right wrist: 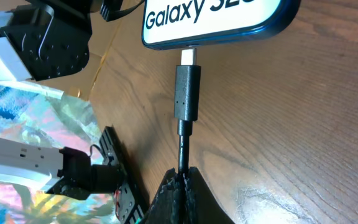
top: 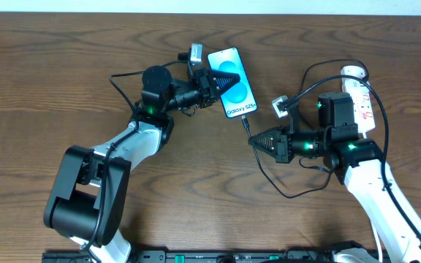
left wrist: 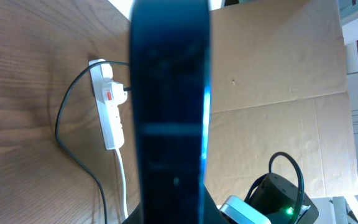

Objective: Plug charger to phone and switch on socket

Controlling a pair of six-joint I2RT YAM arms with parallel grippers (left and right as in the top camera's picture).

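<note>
I see my right gripper (right wrist: 182, 179) clenched on the charger (right wrist: 187, 93) cable. Its connector points straight ahead of the fingertips, in line with the phone (top: 234, 91), tip at the bottom port. My left gripper (top: 221, 79) clamps the phone.

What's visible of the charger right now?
The charger is a thin black cable ending in a glossy black connector with a silver metal tip. The tip meets the port in the bottom edge of the phone, some metal showing. The fingers of the right gripper pinch the cable just behind the connector.
</note>
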